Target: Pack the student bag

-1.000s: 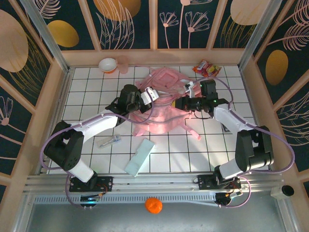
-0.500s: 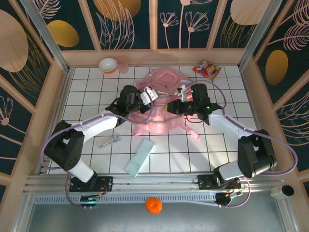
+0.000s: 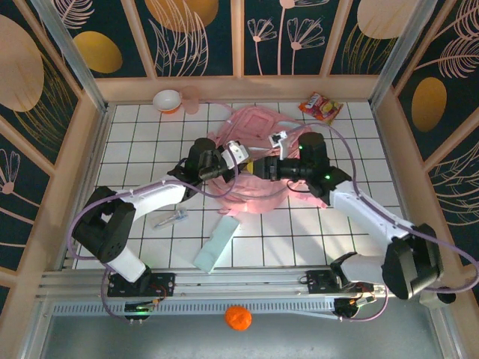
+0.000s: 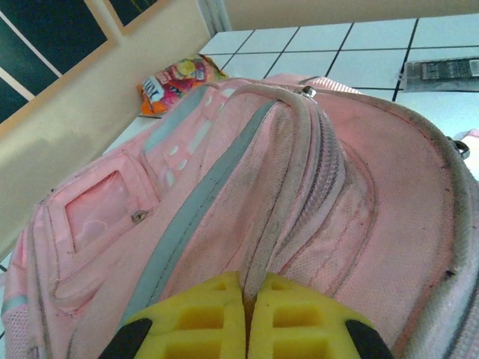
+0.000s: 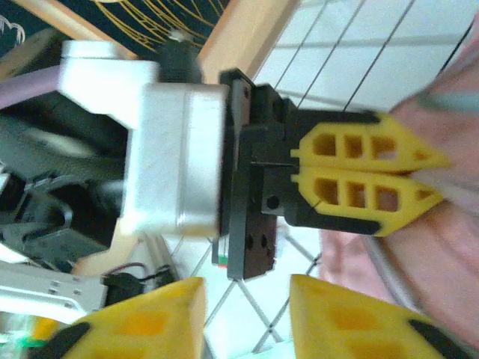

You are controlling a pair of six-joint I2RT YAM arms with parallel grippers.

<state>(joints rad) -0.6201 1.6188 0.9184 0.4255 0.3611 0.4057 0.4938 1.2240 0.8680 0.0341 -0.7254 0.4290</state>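
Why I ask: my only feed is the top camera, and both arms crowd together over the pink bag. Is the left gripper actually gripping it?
Observer: Yes. In the left wrist view the left gripper is shut, pinching a fold of the student bag.
Operator: And the right one?
Observer: The right wrist view shows the right gripper open, with nothing between its jaws. It faces the left gripper's pinch from close by.

The top camera overlooks the whole worktop (image 3: pixel 142 134) from its near edge. Both wrist cameras view the student bag (image 4: pixel 299 194) closely, the right one facing the left pincer (image 5: pixel 438 178).
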